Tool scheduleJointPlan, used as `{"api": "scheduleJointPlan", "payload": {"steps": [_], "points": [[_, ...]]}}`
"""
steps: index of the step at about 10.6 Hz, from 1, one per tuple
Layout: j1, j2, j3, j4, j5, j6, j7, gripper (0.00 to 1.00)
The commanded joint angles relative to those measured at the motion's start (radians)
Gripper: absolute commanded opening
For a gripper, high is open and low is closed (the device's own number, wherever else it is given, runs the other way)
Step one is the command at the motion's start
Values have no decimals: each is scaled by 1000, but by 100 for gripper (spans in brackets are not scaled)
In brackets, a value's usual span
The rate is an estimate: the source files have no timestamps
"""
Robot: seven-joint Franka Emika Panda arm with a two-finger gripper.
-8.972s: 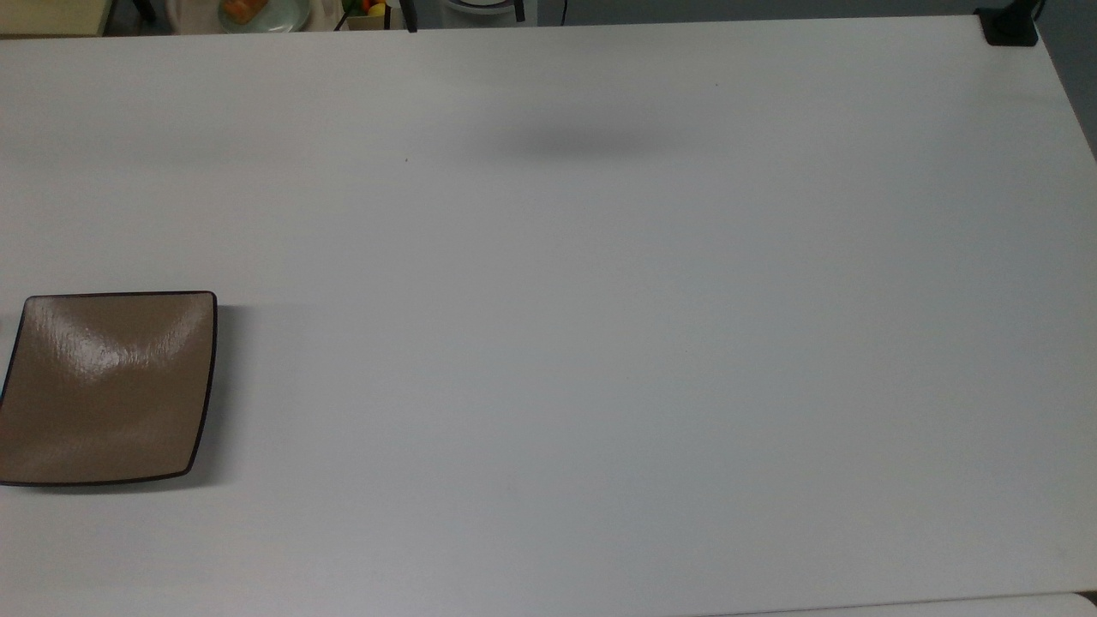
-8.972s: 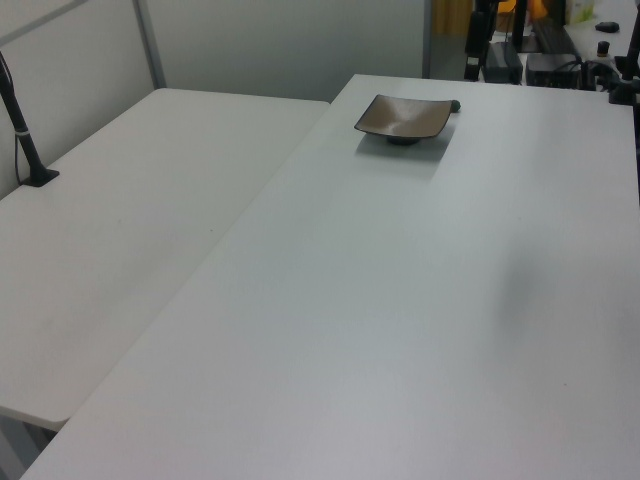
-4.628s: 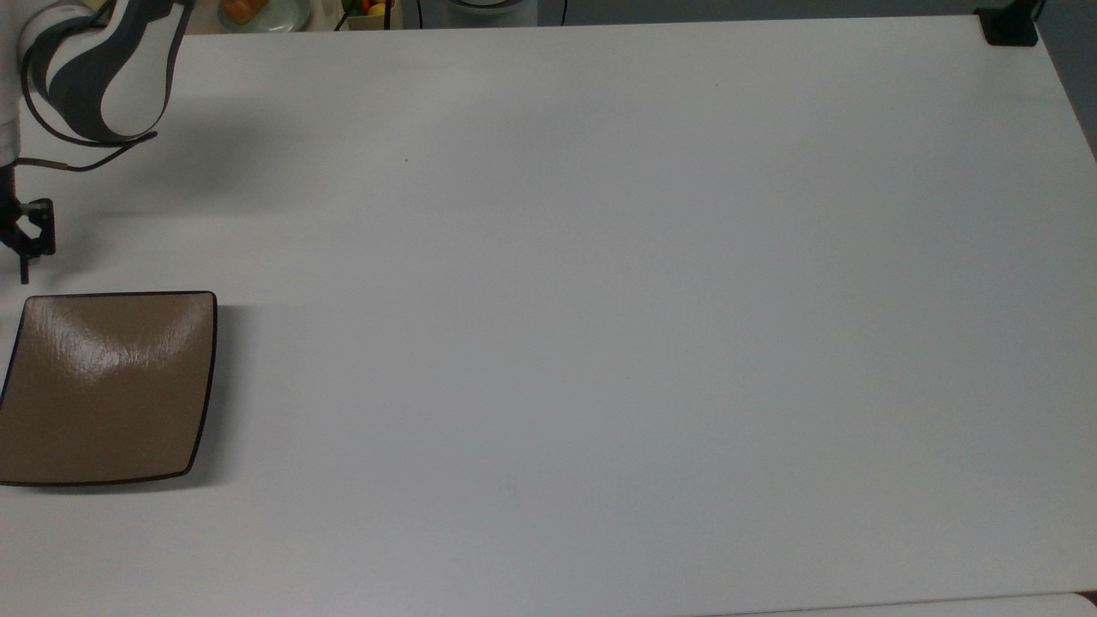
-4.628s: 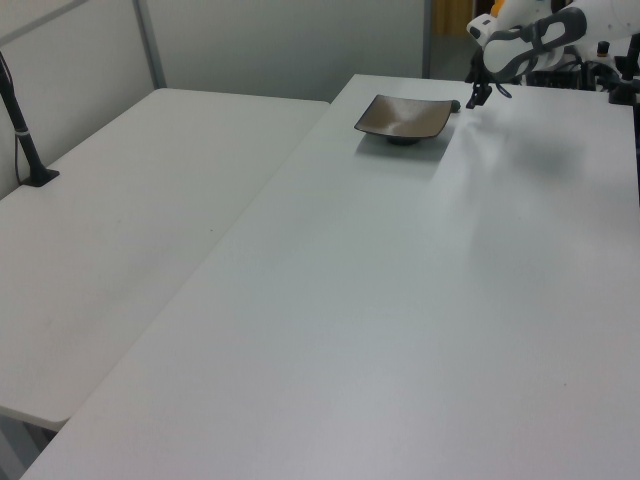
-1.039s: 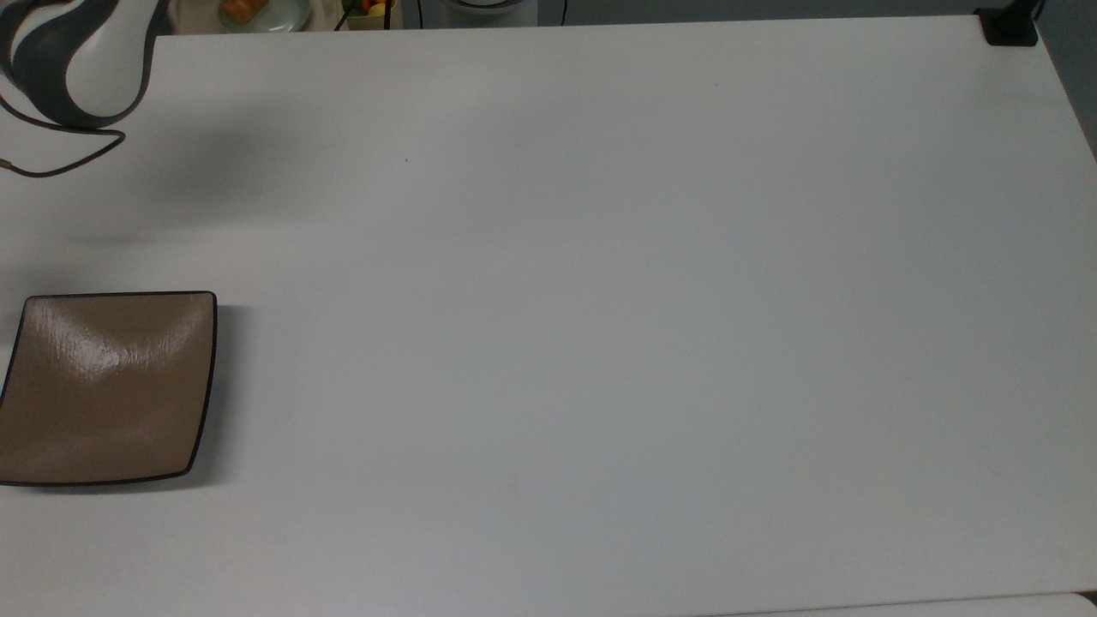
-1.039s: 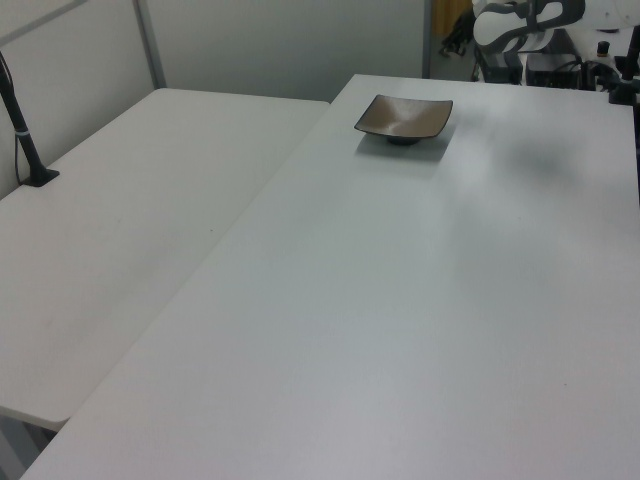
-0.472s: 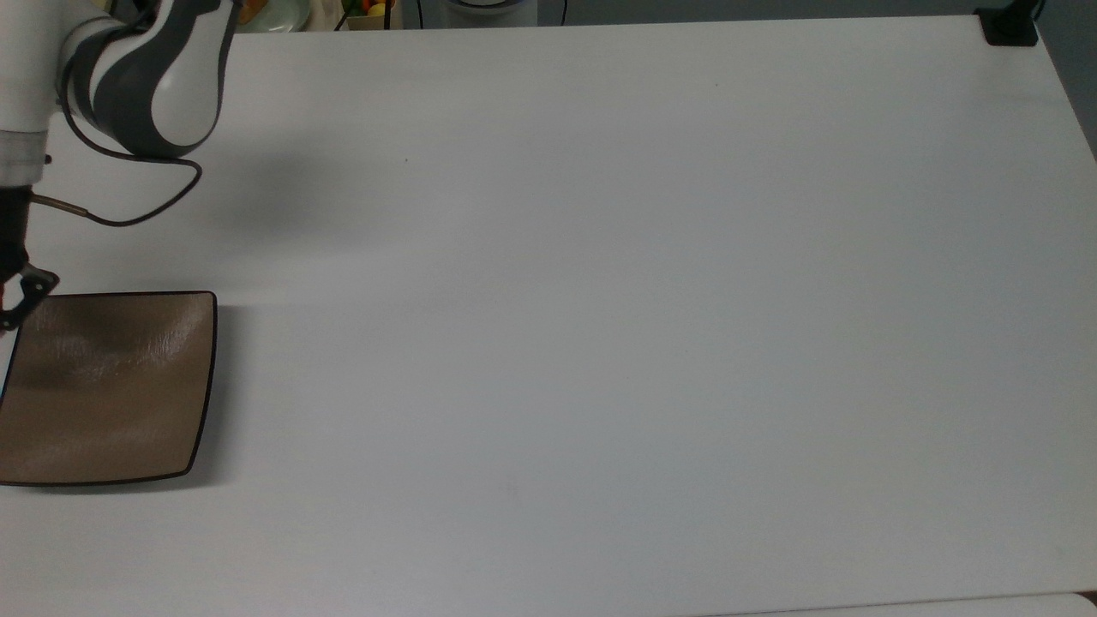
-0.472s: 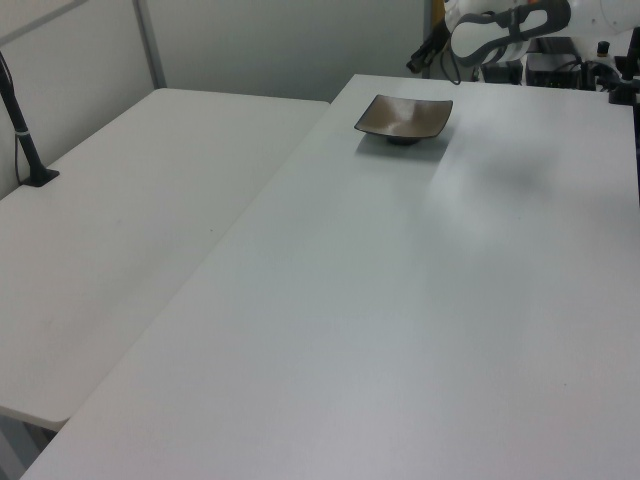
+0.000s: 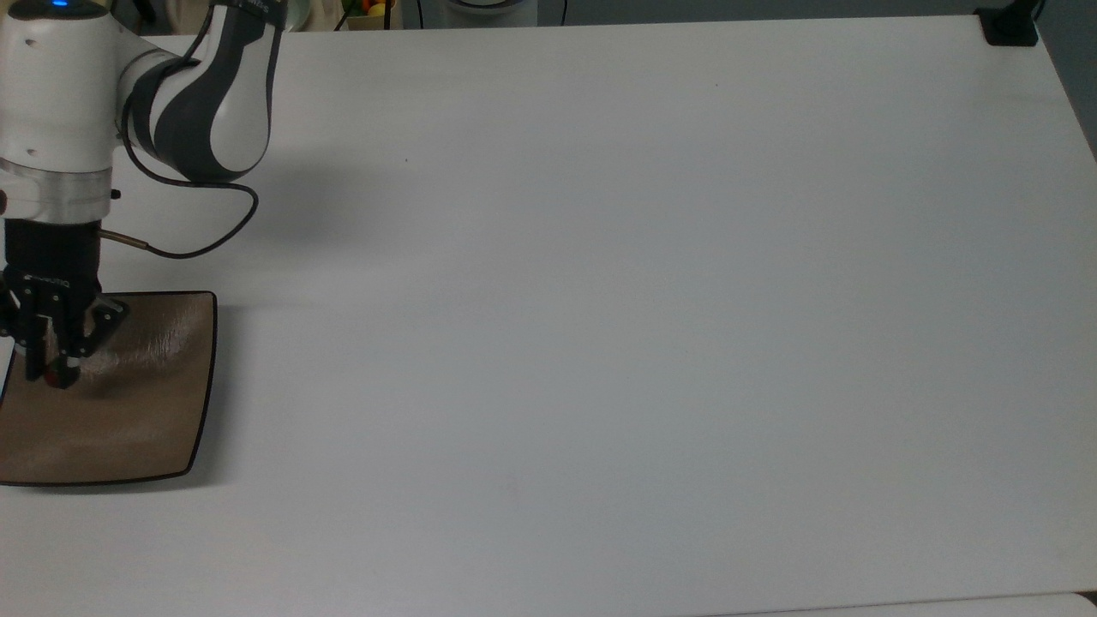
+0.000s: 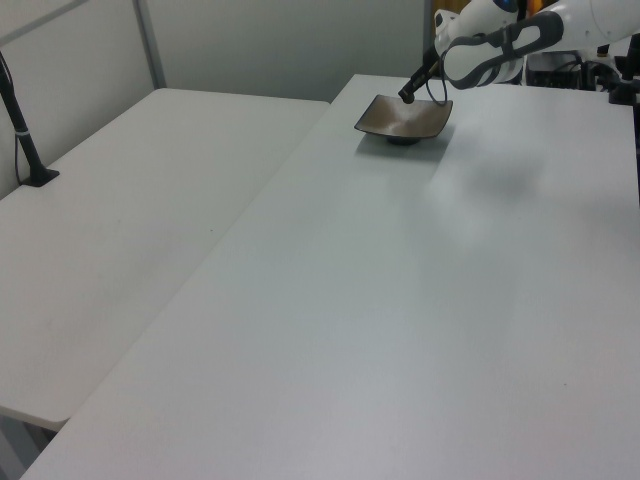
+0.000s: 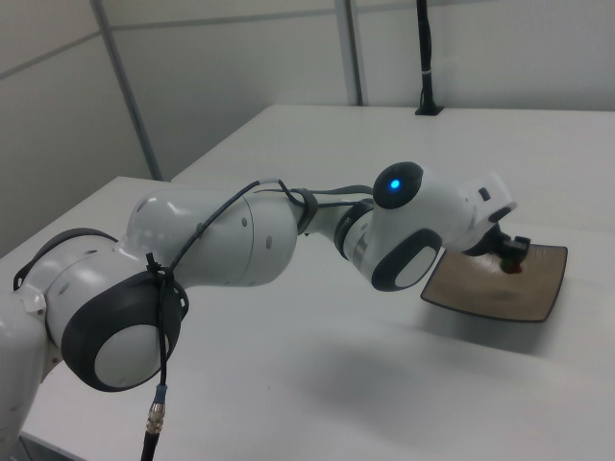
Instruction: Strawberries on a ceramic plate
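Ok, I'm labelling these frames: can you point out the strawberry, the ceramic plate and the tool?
strawberry [image 9: 53,376]: top view, red tip below the tool.
ceramic plate [image 9: 146,411]: top view, bare glazed surface.
tool [image 9: 50,370]: top view, midway between its fingertips.

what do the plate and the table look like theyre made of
Plate: likely glazed ceramic; glossy tan-brown with a thin dark rim, and light glints off it beside the gripper. Table: smooth matte white, perhaps laminate; it shows soft shadows and no sharp reflections.

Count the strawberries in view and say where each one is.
1: the strawberry sits between the gripper fingertips, over the ceramic plate near the top view's left edge. The arm could hide others.
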Motion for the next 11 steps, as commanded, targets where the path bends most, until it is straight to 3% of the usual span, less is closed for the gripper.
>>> {"api": "scheduleJointPlan", "payload": {"steps": [1, 5, 6, 7, 8, 9, 11], "points": [[4, -36, 28, -72, 27, -10, 50, 14], [5, -27, 31, -89, 39, -9, 50, 14], [5, -25, 31, -89, 40, -9, 50, 22], [5, -21, 33, -90, 40, -9, 50, 41], [7, -21, 33, -90, 42, -9, 54, 77], [10, -22, 33, -90, 46, -9, 57, 100], [28, -39, 31, -92, 43, -18, 54, 100]]}}
